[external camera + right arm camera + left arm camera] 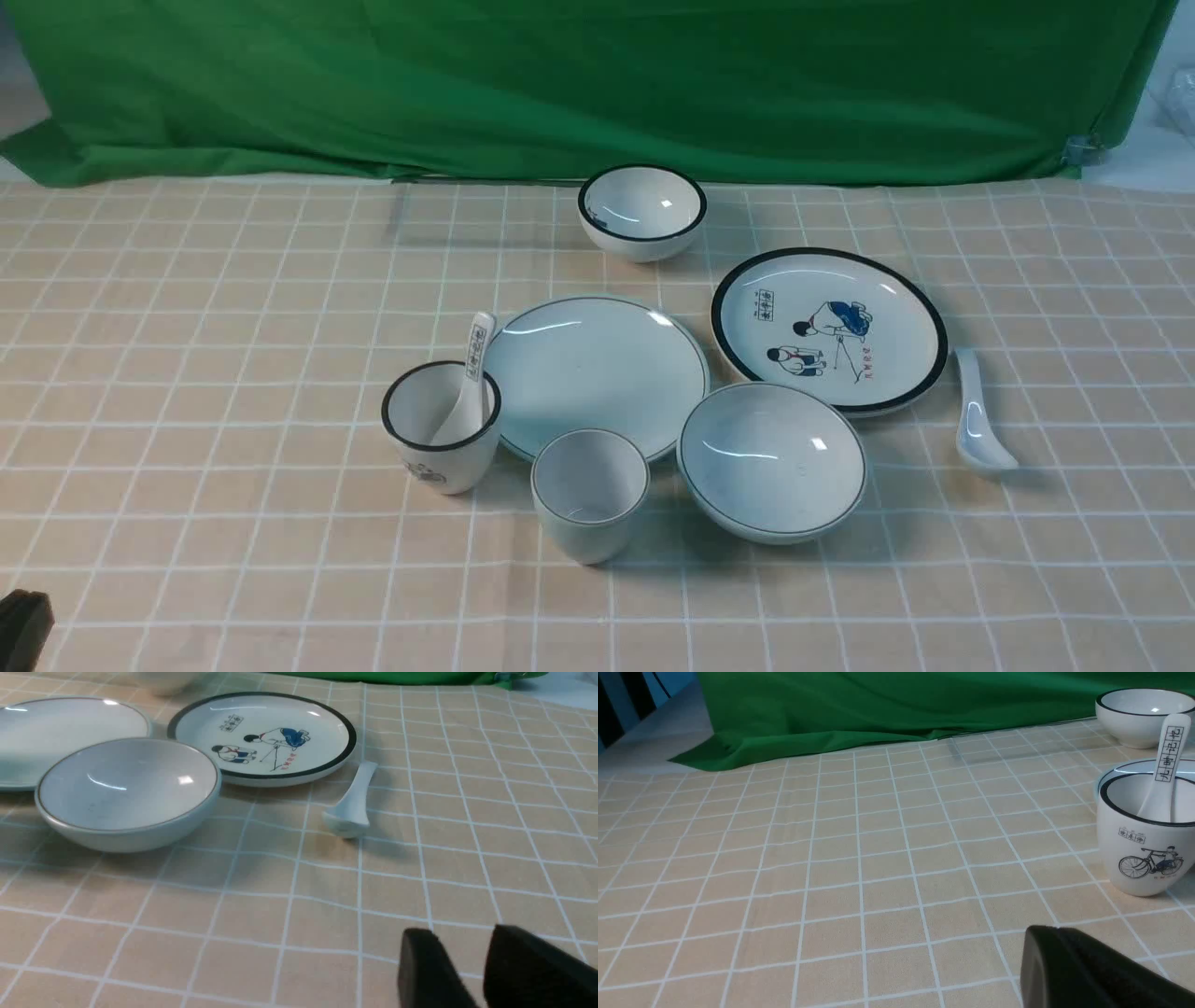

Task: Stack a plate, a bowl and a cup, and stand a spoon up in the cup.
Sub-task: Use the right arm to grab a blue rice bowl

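The plain pale plate (596,373) lies at the table's middle. The wide pale bowl (771,459) stands to its front right and the small plain cup (590,495) just in front of it. The plain spoon (980,415) lies flat at the right, bowl end toward me. In the right wrist view the bowl (126,788), plate (60,732) and spoon (352,802) lie well ahead of my right gripper (460,945), which is open and empty. My left gripper (1057,928) is shut and empty, low over the cloth at the front left corner (23,625).
A black-rimmed cup (441,425) with a lettered spoon (474,364) in it stands left of the plate. A black-rimmed bowl (641,210) sits at the back. A cartoon plate (829,327) lies between bowl and spoon. A green cloth (560,84) hangs behind.
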